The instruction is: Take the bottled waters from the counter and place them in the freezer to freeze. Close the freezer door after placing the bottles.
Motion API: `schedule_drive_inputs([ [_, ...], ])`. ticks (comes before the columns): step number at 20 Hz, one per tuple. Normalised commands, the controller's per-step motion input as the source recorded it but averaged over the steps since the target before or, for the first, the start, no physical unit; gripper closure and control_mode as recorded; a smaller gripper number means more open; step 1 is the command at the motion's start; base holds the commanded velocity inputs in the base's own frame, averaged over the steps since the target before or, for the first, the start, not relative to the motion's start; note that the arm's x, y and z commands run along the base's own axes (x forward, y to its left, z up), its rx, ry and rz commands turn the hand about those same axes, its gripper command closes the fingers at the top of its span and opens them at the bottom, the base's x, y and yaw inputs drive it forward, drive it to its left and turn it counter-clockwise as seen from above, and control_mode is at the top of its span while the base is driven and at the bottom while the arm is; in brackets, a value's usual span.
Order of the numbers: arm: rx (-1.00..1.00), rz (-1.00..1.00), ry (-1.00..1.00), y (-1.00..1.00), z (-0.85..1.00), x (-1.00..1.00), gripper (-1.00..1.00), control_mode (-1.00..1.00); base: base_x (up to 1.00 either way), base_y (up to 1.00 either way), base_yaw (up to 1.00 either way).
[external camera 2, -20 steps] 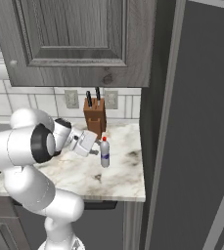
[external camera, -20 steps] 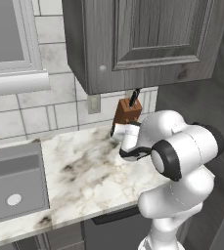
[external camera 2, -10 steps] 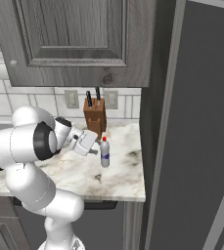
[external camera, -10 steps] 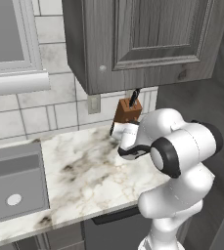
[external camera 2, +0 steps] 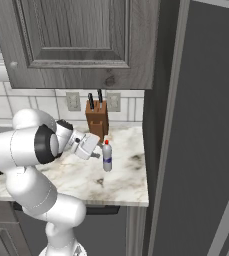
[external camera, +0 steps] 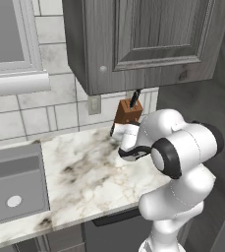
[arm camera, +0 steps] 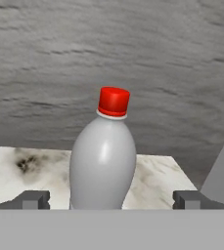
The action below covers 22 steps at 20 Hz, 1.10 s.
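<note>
Your claw [arm camera: 111,199] stands spread wide either side of the upright translucent whitish plastic bottle with the red cap [arm camera: 103,161], dead ahead at twelve o'clock on the white marble-look surface [external camera 2: 121,185]; nothing gripped yet; carrying, freezing, door-closing remain.

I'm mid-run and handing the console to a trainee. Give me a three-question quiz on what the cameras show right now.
1. True or false: the gripper is already shut on the red-capped bottle.
2. What stands at the back of the counter, behind the bottle?
A. a kettle
B. a brown knife block
C. a toaster
3. Fill in: the bottle stands ____ on the counter, between the two fingertips in the hand view.

Key
1. False. The jaws stand wide open, one on each side of the bottle, with a gap to it.
2. B.
3. upright.
</note>
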Motion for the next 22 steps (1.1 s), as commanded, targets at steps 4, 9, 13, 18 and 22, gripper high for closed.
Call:
schedule_drive_inputs([
  [4,0.00,0.00,0.00,-0.03,0.00,0.03,-1.00,-1.00,0.00,0.00,0.00],
  [9,0.00,0.00,0.00,0.00,0.00,0.02,-1.00,-1.00,0.00,0.00,0.00],
  [13,0.00,0.00,0.00,-0.10,0.00,-0.01,-1.00,-1.00,0.00,0.00,0.00],
  [18,0.00,0.00,0.00,-0.12,0.00,-0.11,-1.00,-1.00,0.00,0.00,0.00],
  [22,0.00,0.00,0.00,-0.06,0.00,-0.02,-1.00,-1.00,0.00,0.00,0.00],
])
